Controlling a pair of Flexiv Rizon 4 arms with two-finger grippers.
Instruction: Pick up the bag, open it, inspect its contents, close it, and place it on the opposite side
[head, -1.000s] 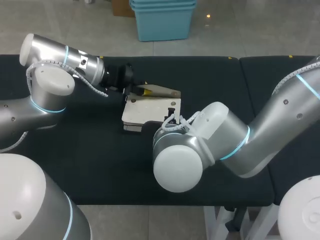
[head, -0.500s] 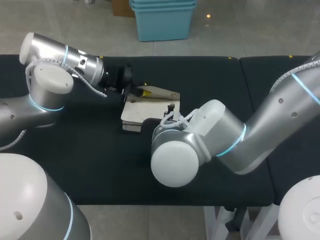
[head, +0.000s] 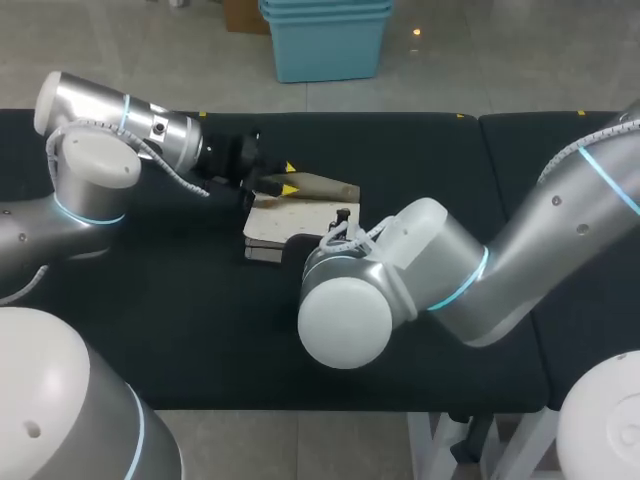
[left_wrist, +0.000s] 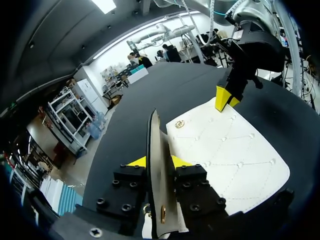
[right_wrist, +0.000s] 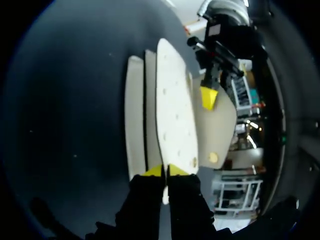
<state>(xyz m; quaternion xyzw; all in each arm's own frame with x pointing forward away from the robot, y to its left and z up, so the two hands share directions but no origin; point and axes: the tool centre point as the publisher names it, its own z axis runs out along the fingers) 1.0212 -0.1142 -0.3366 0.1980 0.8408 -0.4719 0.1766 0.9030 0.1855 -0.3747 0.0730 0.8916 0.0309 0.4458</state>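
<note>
A white quilted bag (head: 300, 215) lies on the black table (head: 180, 300), its tan-lined flap (head: 322, 184) lifted on edge. My left gripper (head: 290, 178) is at the flap's left end. Its yellow tips stand apart, open, with the flap (left_wrist: 159, 150) upright between the fingers (left_wrist: 136, 161). My right gripper (right_wrist: 165, 171) is shut on the edge of the bag's white front panel (right_wrist: 175, 110); in the head view my right arm's wrist hides it. The left wrist view shows the right gripper (left_wrist: 226, 99) at the bag's far edge (left_wrist: 225, 150).
The bag sits near the table's middle, slightly towards the back. My right arm's wrist (head: 345, 320) hangs over the table in front of it. A seam (head: 478, 118) splits the table top at the right. Bare black surface lies left of and in front of the bag.
My left gripper's fingers have spread apart around the flap. My right gripper has closed on the bag's edge, and the right arm and the bag have shifted slightly left.
</note>
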